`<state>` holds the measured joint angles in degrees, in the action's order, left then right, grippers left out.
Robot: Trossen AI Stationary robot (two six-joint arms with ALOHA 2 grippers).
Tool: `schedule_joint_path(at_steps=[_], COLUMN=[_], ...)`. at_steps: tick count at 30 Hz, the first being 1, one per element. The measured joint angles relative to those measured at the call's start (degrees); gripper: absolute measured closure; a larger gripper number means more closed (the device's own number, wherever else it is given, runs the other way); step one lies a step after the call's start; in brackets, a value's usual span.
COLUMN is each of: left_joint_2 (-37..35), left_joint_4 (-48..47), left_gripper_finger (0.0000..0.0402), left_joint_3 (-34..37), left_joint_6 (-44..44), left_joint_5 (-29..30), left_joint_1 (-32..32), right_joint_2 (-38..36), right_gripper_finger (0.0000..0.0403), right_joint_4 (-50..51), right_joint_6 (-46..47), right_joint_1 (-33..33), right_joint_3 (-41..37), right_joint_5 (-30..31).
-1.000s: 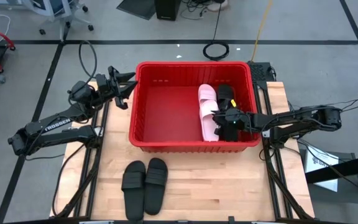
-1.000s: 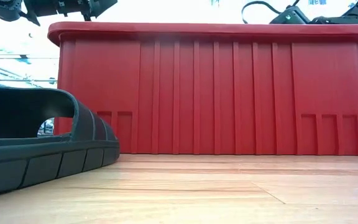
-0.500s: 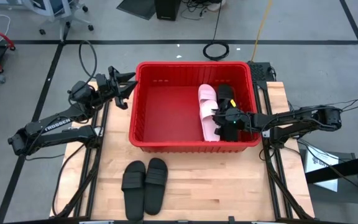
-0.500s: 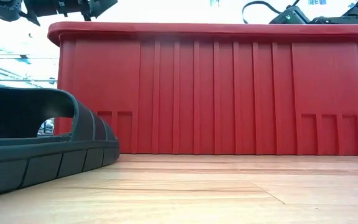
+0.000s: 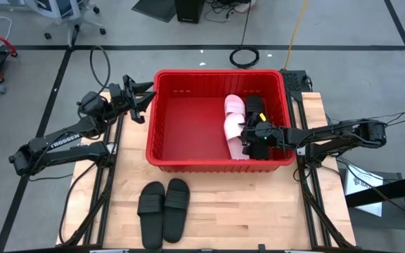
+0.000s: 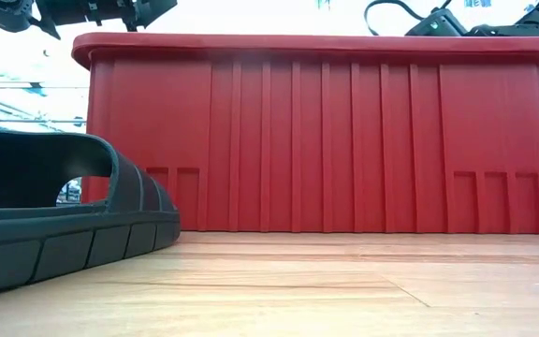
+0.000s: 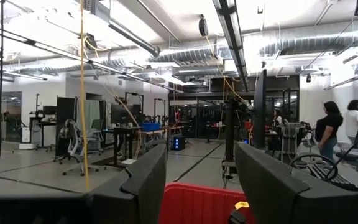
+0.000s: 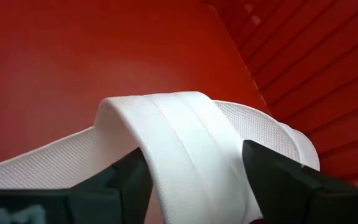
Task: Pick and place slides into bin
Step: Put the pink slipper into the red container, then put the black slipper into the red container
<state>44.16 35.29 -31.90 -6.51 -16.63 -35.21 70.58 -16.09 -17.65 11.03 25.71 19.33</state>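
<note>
The right gripper [image 5: 246,133] sits inside the red bin [image 5: 188,158], its jaws apart on either side of a pink slide's [image 5: 232,119] strap, while the left gripper [image 5: 146,100], jaws apart, waits outside the bin, and two black slides [image 5: 164,205] lie on the worktop [image 5: 259,211].

One word is reading clearly in the overhead view: "TROSSEN", in white capitals, is running along the dark link of my left arm [image 5: 63,138], the arm that is lying beside the red bin [image 5: 166,153] on its left side. A small yellow tag [image 7: 242,205] is showing at the bin's rim in my left wrist view, but its print is not reading. No other lettering or numbers are legible.
</note>
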Motion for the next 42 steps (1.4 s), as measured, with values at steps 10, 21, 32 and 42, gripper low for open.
schedule_joint_path(at_steps=[10, 21, 32, 42], left_joint_2=[0.0, 0.0, 0.0, 0.0], left_joint_4=[-0.68, -0.81, -0.79, -0.79], left_gripper_finger=[0.0204, 0.0204, 0.0204, 0.0204], left_joint_3=[0.0, 0.0, 0.0, 0.0], left_joint_6=[0.05, 0.05, -0.26, -0.91], left_joint_5=[0.01, 0.01, 0.01, 0.01], left_joint_1=[-0.01, -0.01, 0.01, -0.01], right_joint_2=[-3.37, -10.7, -10.63, -10.65], right_gripper_finger=[0.0138, 0.0136, 0.0146, 0.0145], right_joint_4=[0.34, 0.51, 5.61, 2.62], right_joint_6=[0.74, 1.01, 4.78, 3.49], right_joint_1=[-1.47, -1.77, -1.77, -1.74], right_joint_3=[-0.38, -0.21, -0.06, -0.04], right_joint_5=[0.04, 0.02, 0.14, 1.57])
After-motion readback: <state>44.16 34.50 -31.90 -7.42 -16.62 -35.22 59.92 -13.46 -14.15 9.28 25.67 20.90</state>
